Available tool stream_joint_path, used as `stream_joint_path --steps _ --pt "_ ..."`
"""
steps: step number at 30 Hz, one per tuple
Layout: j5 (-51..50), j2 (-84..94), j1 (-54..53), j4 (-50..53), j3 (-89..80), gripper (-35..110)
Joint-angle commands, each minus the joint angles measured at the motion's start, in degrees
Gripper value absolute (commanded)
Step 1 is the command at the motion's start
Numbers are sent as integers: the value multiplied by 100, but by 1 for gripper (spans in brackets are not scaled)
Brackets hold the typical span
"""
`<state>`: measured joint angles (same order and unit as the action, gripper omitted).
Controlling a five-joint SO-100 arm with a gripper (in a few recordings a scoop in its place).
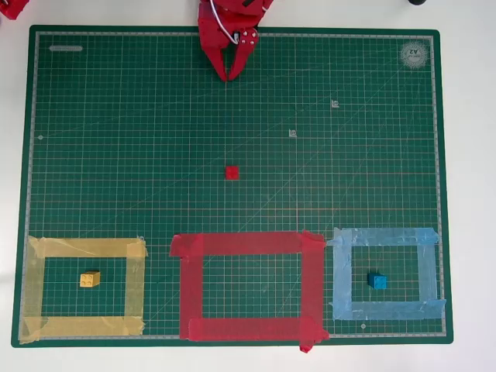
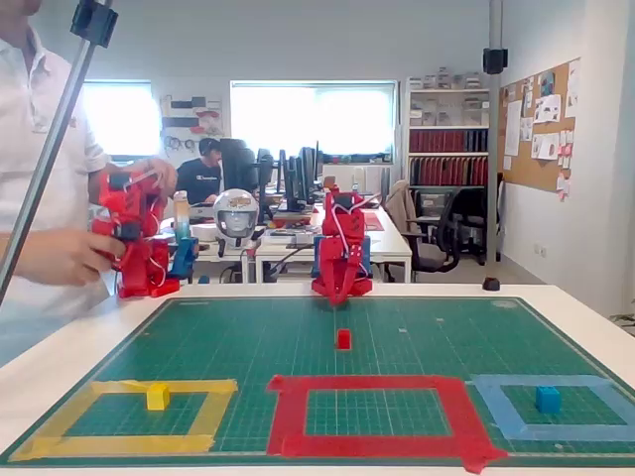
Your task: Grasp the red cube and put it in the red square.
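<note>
The red cube [image 1: 232, 172] [image 2: 343, 339] lies alone on the green mat near its middle, above the red square in the overhead view. The red square [image 1: 191, 285] [image 2: 289, 413] is a frame of wide red tape at the mat's bottom centre, with nothing inside it. My red gripper [image 1: 231, 77] [image 2: 338, 297] is folded back at the top edge of the mat, well away from the cube. Its fingertips meet at a point and hold nothing.
A yellow tape frame [image 1: 136, 285] at the bottom left holds a yellow cube [image 1: 90, 279]. A light blue tape frame [image 1: 342, 279] at the bottom right holds a blue cube [image 1: 377, 281]. The green mat [image 1: 116, 155] lies on a white table.
</note>
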<state>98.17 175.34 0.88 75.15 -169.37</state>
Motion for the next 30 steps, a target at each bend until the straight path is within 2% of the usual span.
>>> stream_joint_path --steps 1,6,12,18,23,28,30 --pt "105 -1767 193 -62 2118 -1" --pt "105 -3516 167 -167 4157 -1" --pt "53 -4860 132 -1081 5203 -1" --pt "9 -4852 185 -4324 3111 2" --pt "-79 -4219 220 -4913 2250 4" --pt "-343 -3902 264 -6908 958 6" --pt "-387 -3876 264 -7339 615 6"
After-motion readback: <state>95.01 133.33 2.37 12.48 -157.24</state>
